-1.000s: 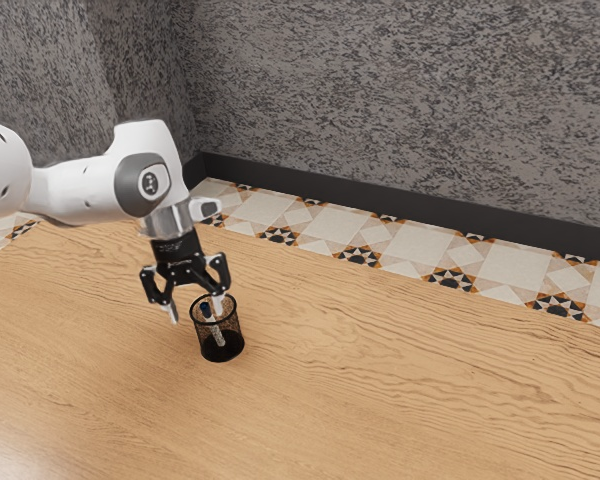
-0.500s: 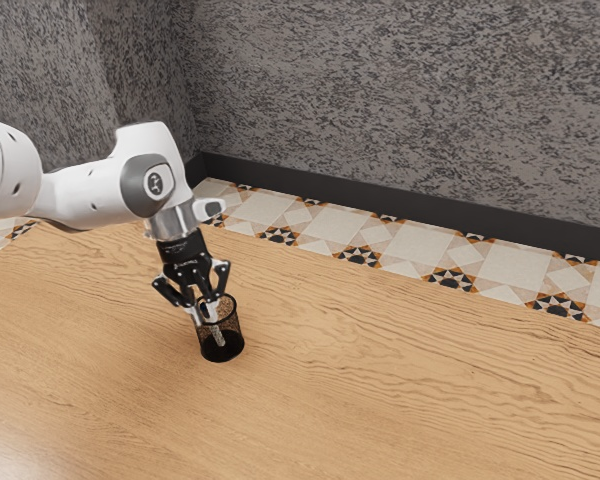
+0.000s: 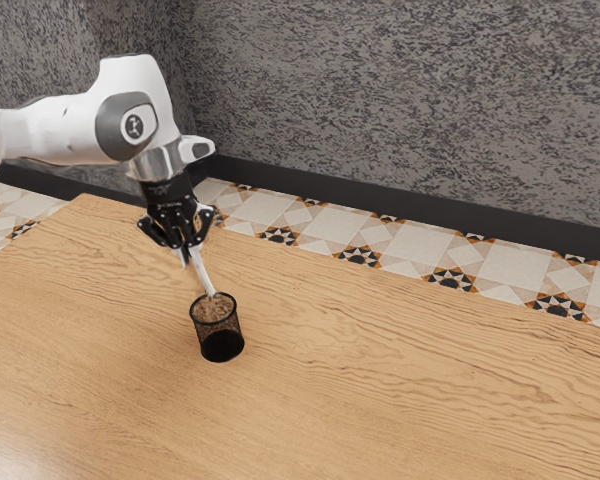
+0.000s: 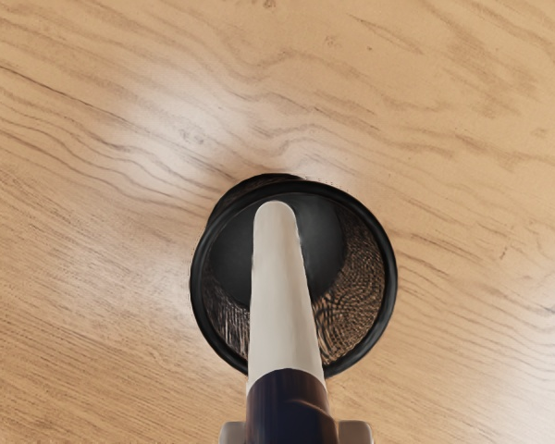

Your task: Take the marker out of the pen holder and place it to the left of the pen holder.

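Holding the marker (image 3: 206, 275) between its two fingers (image 4: 354, 432), your gripper (image 3: 189, 253) hangs above the pen holder (image 3: 221, 346), and the wrist view shows you a grey fingertip against each side of the marker's dark part. The pale length slants down from your grip, its rounded end at the holder's mouth; you cannot tell whether that end is just inside the rim or just over it. Your black mesh holder stands upright on the wooden table (image 3: 380, 390), with patterned floor tiles (image 3: 360, 254) beyond the table's edge, running along the wall (image 3: 410, 100).
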Available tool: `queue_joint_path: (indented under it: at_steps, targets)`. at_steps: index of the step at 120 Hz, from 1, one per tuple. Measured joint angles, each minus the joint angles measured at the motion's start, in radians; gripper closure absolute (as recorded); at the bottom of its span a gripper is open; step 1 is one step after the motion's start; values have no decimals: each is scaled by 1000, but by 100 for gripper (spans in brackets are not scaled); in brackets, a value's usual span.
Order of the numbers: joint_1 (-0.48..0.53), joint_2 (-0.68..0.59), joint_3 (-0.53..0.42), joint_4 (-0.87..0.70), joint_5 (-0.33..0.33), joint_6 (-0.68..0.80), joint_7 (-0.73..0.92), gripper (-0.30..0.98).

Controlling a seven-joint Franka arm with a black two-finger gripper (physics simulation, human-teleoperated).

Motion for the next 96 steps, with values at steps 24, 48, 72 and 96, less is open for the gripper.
queue_joint_path:
  at_steps: [24,48,72,96]
  targets:
    - [19,72,113,156,81,-265,-51,76]
    - [138,408,154,286,82,-523,-103,76]
    - [183,605,153,394,60,-710,-134,76]
    - [177,625,151,397,2,-755,-152,60]
